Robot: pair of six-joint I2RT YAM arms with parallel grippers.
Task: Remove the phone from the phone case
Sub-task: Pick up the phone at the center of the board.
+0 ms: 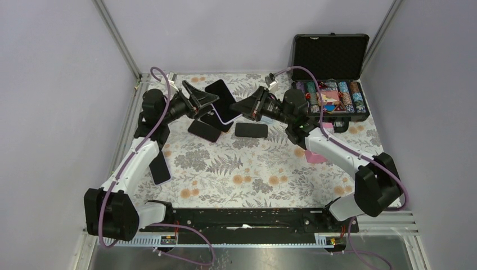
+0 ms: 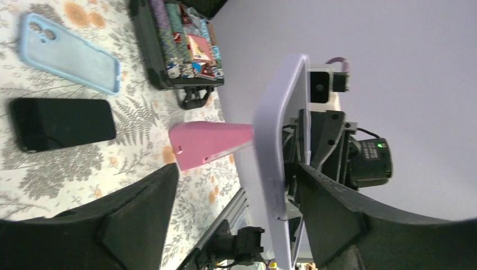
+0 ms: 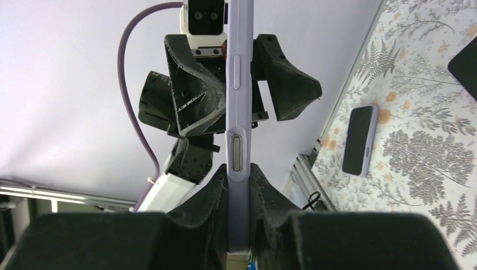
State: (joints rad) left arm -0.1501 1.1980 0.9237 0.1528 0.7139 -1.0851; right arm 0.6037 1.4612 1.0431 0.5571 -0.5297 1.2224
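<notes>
**A:** Phone (image 3: 237, 84): where was it?

**B:** In its lilac case (image 2: 278, 140), held edge-on in the air above the floral cloth (image 1: 247, 169). There were pale lilac-grey walls all round.

**A:** Any containers?

**B:** A black box (image 1: 331, 50) stood behind the right jaws with its lid up and rows of chips (image 1: 337, 97) inside.

**A:** And the arms?

**B:** Both reached toward the middle, wrists facing each other. The right gripper (image 3: 237, 175) was clenched on the phone's near end. The left gripper (image 1: 205, 100) was spread wide astride the far end, with one finger close against the phone and the other well off it.

**A:** Anything else?

**B:** A black phone (image 2: 62, 124) and a blue case (image 2: 67, 53) lay flat on the cloth beyond the left jaws.
</notes>
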